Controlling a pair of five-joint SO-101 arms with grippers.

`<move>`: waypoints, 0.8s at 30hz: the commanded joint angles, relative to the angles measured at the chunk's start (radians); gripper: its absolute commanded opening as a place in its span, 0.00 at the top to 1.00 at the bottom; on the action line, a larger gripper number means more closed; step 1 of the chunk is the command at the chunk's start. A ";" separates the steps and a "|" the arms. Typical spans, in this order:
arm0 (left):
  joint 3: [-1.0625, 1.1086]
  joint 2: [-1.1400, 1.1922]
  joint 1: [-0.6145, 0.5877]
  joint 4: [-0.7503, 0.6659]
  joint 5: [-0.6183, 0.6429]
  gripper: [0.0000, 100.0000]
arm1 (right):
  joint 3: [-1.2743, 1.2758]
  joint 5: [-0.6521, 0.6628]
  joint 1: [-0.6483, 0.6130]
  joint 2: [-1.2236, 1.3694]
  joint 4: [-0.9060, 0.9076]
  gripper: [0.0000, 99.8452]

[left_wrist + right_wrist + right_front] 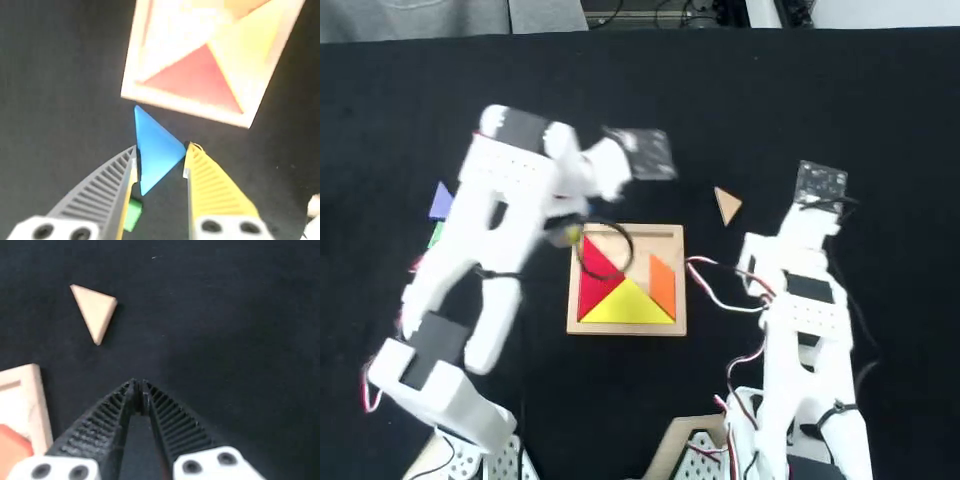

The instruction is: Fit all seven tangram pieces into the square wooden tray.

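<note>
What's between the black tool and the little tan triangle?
Just bare black table, seen in the right wrist view, separates the right tool from the tan triangle.

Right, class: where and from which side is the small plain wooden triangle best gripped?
Probably from straight above: the small plain wooden triangle lies flat on the black table, so only its thin edges offer purchase. Pinch its long edge against the opposite corner.

You get the high view looking straight down on the table [650, 90], far off. Both wrist views sit close, angled down, and share the tray [625, 329] with it.
</note>
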 commanded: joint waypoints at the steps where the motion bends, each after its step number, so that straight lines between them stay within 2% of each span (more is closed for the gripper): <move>1: 0.041 -0.054 0.099 -0.048 -0.002 0.88 | -0.035 -0.014 0.035 -0.041 -0.018 0.98; 3: 0.085 -0.054 0.133 -0.089 -0.002 0.88 | -0.036 -0.020 0.035 -0.041 -0.018 0.98; 6: 0.197 -0.052 0.148 -0.235 -0.002 0.88 | -0.036 -0.017 0.035 -0.041 -0.018 0.98; 9: 0.317 -0.052 0.131 -0.407 -0.002 0.88 | -0.036 -0.017 0.037 -0.041 -0.018 0.98; 12: 0.389 -0.052 0.114 -0.514 -0.002 0.88 | -0.036 -0.015 0.037 -0.041 -0.018 0.98; 18: 0.410 -0.014 0.084 -0.614 0.000 0.88 | -0.038 -0.012 0.035 -0.041 -0.018 0.98; 24: 0.364 0.098 0.082 -0.615 0.000 0.88 | -0.038 -0.011 0.032 -0.041 -0.018 0.98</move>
